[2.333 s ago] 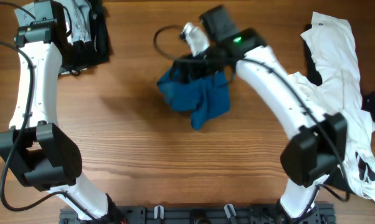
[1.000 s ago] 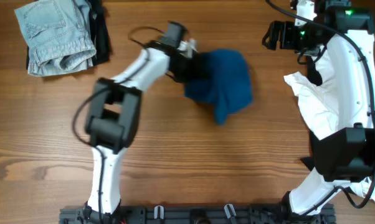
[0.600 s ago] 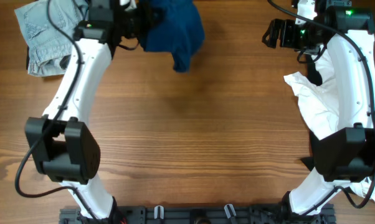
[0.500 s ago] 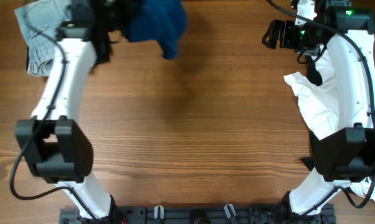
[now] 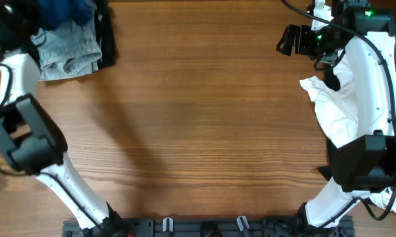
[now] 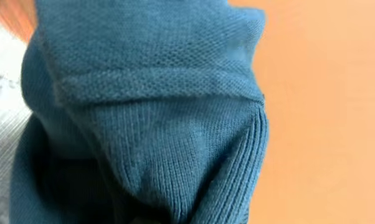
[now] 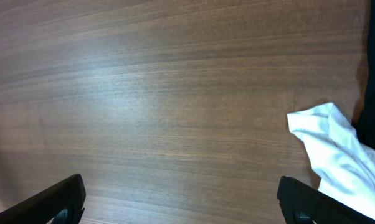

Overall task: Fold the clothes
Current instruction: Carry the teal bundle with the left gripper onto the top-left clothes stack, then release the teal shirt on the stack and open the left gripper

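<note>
Dark blue garment (image 6: 150,124) was gripped, bunched, in the closed left pincer (image 5: 33,13), and it filled the view ahead of that pincer. A light denim piece (image 5: 70,51) was located just beside that pincer. The right pincer (image 7: 182,200) was held fully open above the table (image 7: 175,93), with a white garment (image 7: 337,155) near one finger.

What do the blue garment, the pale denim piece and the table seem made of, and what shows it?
Blue garment: knitted cloth, perhaps cotton pique, matte; fine knit texture and a ribbed band show.
Denim piece: washed denim, judging by pale mottled blue and stitched seams.
Table: wood or wood-look laminate, smooth; straight brown grain.
</note>
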